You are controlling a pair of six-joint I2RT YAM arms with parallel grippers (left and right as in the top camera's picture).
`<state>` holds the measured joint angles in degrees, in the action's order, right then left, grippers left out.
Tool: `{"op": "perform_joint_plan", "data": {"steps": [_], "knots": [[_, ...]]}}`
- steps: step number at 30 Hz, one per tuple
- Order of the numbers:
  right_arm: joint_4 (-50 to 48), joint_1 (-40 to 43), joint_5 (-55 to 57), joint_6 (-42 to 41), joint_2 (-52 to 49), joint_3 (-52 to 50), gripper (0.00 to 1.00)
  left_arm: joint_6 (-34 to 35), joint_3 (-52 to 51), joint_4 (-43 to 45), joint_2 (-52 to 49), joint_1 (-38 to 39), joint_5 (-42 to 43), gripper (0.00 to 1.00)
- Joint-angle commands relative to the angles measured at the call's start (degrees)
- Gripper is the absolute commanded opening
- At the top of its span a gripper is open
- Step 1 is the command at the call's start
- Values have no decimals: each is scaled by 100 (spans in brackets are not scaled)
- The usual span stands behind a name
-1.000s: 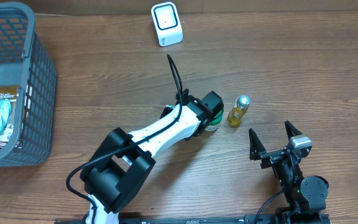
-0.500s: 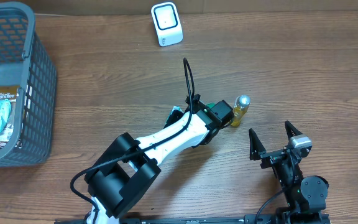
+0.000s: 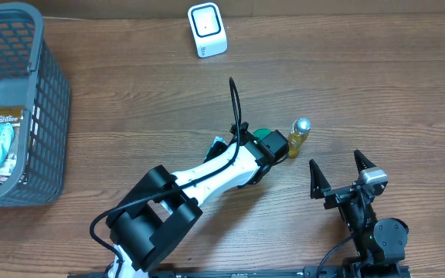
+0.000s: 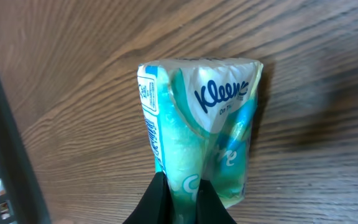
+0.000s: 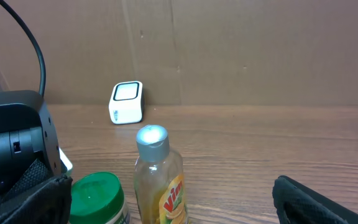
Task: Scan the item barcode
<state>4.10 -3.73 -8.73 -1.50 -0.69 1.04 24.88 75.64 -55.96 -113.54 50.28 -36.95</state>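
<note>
The left gripper (image 4: 178, 186) is pinched shut on the bottom edge of the Kleenex tissue pack (image 4: 197, 118), over the table (image 4: 309, 56). The pack looks light, soft and slick-wrapped, so this thin edge grip could slip. A firmer hold would be across its body. The scanner (image 3: 207, 29) stands well apart.

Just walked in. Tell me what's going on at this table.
The left gripper is shut on a Kleenex tissue pack, near a green-lidded jar and a small yellow bottle. The right gripper sits open and empty at the near edge. The white scanner stands at the far side; the pack is not at it yet. A grey basket on the left holds more packets.
</note>
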Motion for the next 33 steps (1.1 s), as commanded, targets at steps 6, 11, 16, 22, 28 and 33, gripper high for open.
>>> {"op": "perform_joint_plan", "data": {"steps": [6, 11, 16, 22, 28, 33], "knots": [[-20, 44, 9, -2, 31, -57, 100, -9, -48, 31, 39, 42, 142, 20], [-20, 44, 9, -2, 28, -57, 100, -9, -48, 31, 39, 42, 144, 27], [-20, 44, 7, 0, 28, -57, 100, -9, -48, 31, 39, 42, 144, 30], [-20, 44, 9, -2, 28, -57, 100, -9, 4, -2, 42, 44, 146, 27], [-20, 44, 9, -2, 31, -57, 100, -7, 354, -295, 42, 96, 223, 25], [-20, 44, 9, -2, 28, -57, 100, -9, 446, -192, 42, 188, 688, 28]]}}
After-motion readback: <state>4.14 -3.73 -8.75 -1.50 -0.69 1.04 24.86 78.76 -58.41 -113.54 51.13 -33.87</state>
